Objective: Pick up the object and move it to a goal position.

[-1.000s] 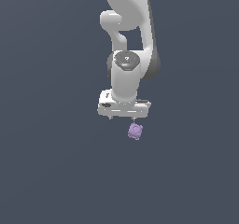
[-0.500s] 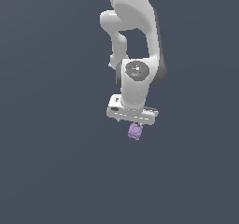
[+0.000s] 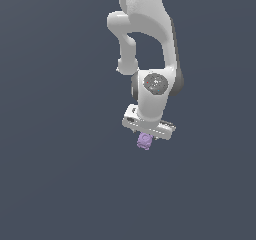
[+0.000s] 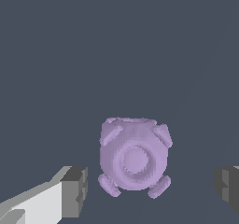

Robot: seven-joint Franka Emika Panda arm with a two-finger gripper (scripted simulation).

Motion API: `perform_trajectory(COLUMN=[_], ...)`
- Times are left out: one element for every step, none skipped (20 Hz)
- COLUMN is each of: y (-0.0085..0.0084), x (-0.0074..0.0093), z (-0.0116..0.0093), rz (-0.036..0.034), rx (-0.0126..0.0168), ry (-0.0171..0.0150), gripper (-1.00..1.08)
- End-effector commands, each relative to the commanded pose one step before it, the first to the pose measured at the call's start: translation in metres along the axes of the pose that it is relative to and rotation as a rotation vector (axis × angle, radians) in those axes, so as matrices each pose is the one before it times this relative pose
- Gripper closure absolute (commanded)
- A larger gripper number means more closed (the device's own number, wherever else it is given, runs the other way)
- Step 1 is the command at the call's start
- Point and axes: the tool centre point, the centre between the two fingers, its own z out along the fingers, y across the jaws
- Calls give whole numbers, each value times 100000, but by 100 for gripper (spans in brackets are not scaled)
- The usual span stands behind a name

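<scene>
gripper point(image 4: 149, 188): spread wide, nothing clamped | object point(image 4: 134, 157): pale purple, lumpy, ringed face, seen between 2 fingers, gaps both sides | surroundings: plain grey

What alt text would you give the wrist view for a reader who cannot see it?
A small pale purple lumpy cube-like object, with a round boss on its face and rounded bumps at its corners, sits between two dark-tipped white gripper fingers, with a visible gap on each side. Behind it is only a plain dark grey-blue background.
</scene>
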Motion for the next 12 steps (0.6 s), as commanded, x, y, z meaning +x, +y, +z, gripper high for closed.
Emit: perform_trajectory(y=[-365, -96, -80, -51, -32, -3, 30, -2, -6, -9, 15, 12], x=[-96, -34, -30, -19, -12, 0, -11, -2, -5, -9, 1, -3], z=[315, 86, 67, 48, 29, 10, -36, 41, 121, 202, 279, 358], rz=[2088, 506, 383, 284, 169, 69, -435, 0, 0, 0, 49, 49], rx=[122, 27, 20, 15, 9, 4, -31, 0, 0, 0, 3, 3], ry=[-64, -29, -22, -17, -10, -4, -25, 0, 0, 0, 3, 3], gripper=[-92, -92, -92, -92, -92, -92, -92, -92, -92, -92, -92, -92])
